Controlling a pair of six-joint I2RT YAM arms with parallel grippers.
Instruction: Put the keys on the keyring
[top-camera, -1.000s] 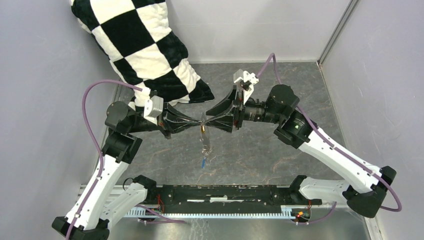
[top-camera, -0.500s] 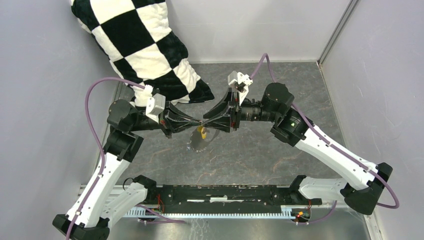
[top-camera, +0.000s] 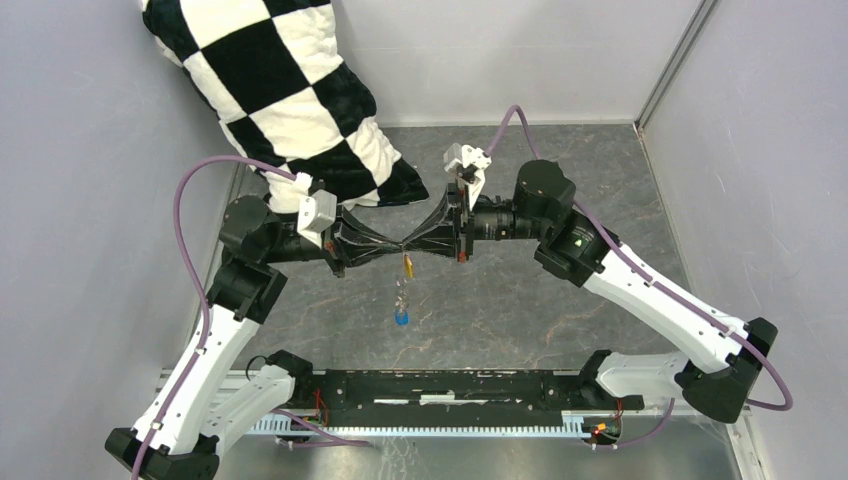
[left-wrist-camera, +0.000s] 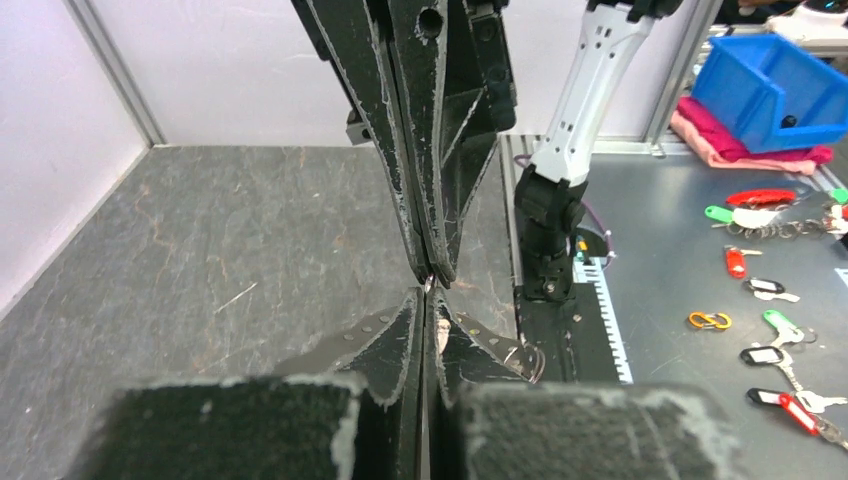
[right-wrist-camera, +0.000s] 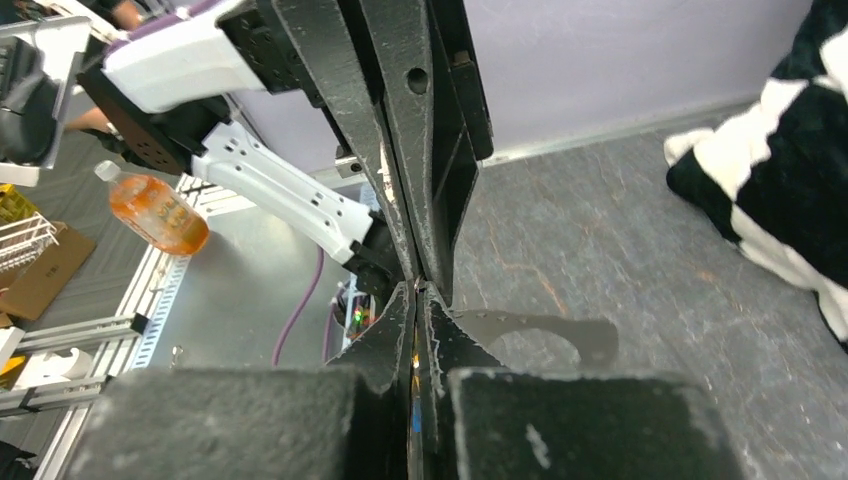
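keyring (top-camera: 401, 293): hanging in the air over the bench (top-camera: 520, 300). From the top it's edge-on, so it's just a thin line dropping from the spot where the two pincers meet
yellow-orange key (top-camera: 406, 264): dangling right under the pincer tips, by the top of the ring. Can't make out whether it's actually threaded on
blue key (top-camera: 400, 318): down at the bottom end of the ring, lowest thing in the bunch
left pincer (top-camera: 398, 245): closed all the way, pointing right, pinching the top of the keyring. Its wrist cam shows a bit of wire loop just beside its fingers
right pincer (top-camera: 409, 245): also clamped fully closed, pointing left, tip to tip with the left one. Can't tell if it's got any of the ring or a key in there
arms: both reaching in toward the middle, roughly level
checkered cushion (top-camera: 280, 90): black and white, back-left corner, well apart from the bunch
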